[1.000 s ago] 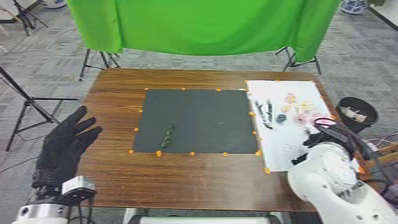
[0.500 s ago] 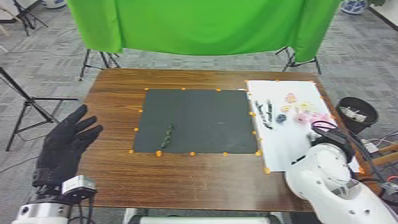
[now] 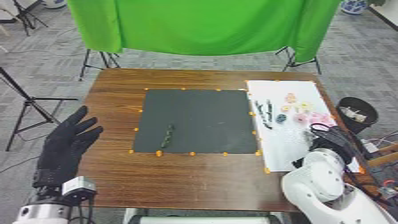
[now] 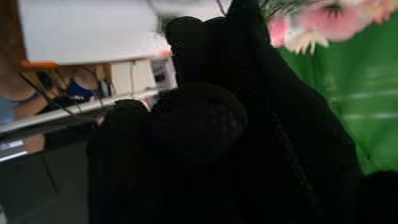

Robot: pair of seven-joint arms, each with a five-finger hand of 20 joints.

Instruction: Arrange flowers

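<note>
Flowers (image 3: 315, 119), on the white sheet (image 3: 282, 147) along the desk's (image 3: 195, 180) right edge. I judge them light, soft-petalled and easily crushed, best gripped by the stem. Right hand (image 4: 266, 135) near them, nearly closed, its hold indeterminable; left hand (image 3: 62, 149) relaxed, open, by the left edge.

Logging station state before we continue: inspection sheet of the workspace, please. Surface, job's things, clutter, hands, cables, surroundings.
Surface: brown wooden table, dark mat, white sheet to its right
Job's things: green stem on the mat; pink flowers and dark stems on the sheet
Clutter: black bin beyond the table's right edge
Hands: left hand open, left of the mat; right hand near the sheet's right side
Cables: black cables at the left wrist
Surroundings: green curtain, tripods
</note>
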